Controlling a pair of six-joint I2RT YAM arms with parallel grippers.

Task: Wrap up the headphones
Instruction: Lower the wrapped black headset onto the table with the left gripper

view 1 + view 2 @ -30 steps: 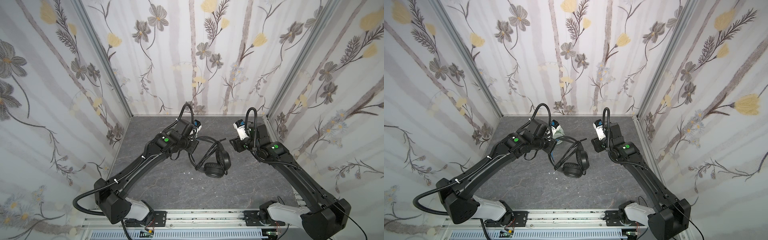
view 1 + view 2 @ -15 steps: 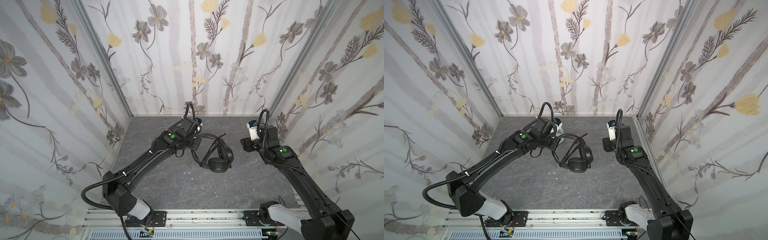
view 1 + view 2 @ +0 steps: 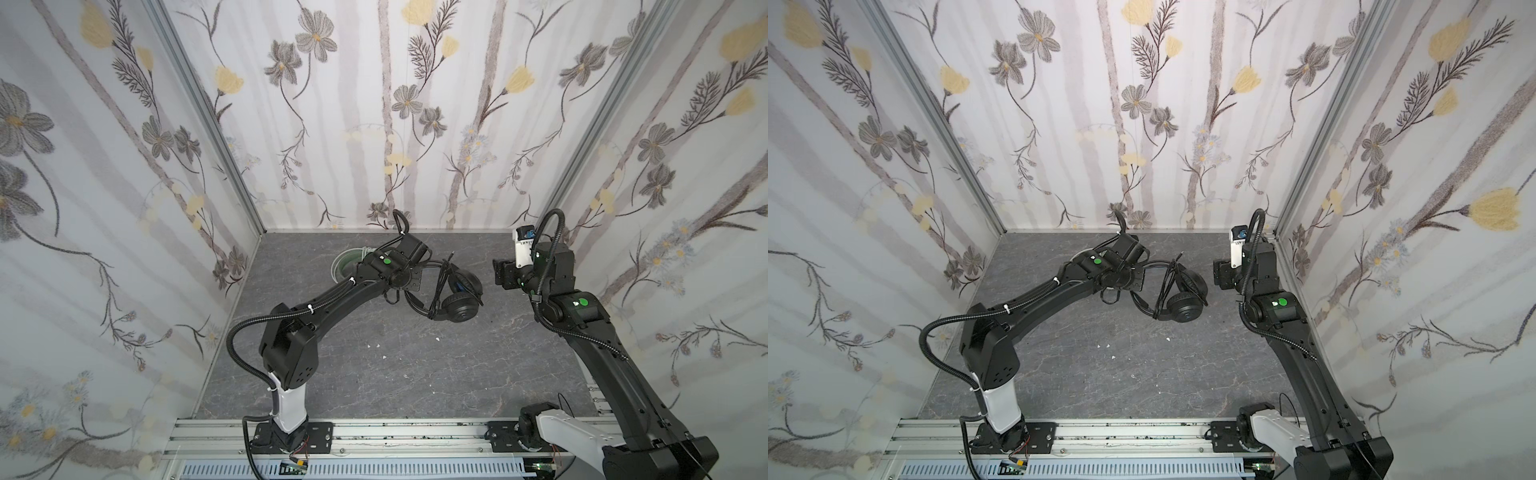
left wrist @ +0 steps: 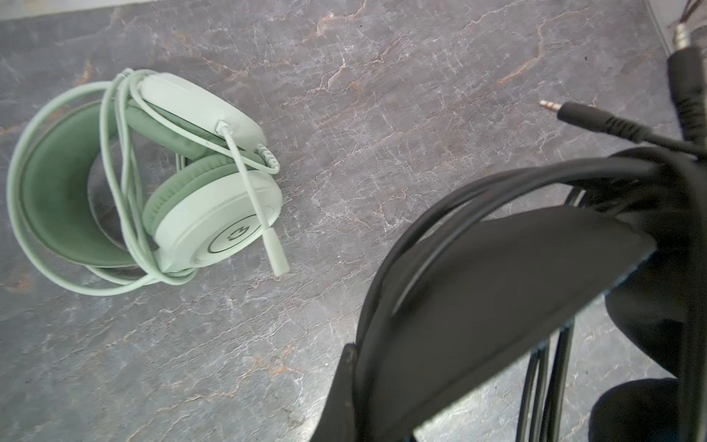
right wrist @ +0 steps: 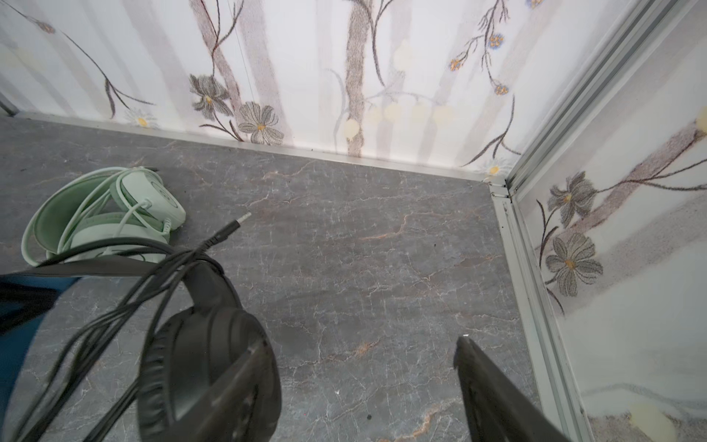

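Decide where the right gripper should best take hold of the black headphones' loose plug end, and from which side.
Probably the plug by its black sleeve, just behind the metal tip: it juts free of the wound cable on the black headphones. Come from the right gripper's own side, open jaws across the straight shaft.

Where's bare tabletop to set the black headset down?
Widest bare patch: the front of the table, between both arm bases and the black headset. Also bare: the back right corner, beyond its plug. Crowded: back centre, where the mint headset and the black headset's cable loops sit close.
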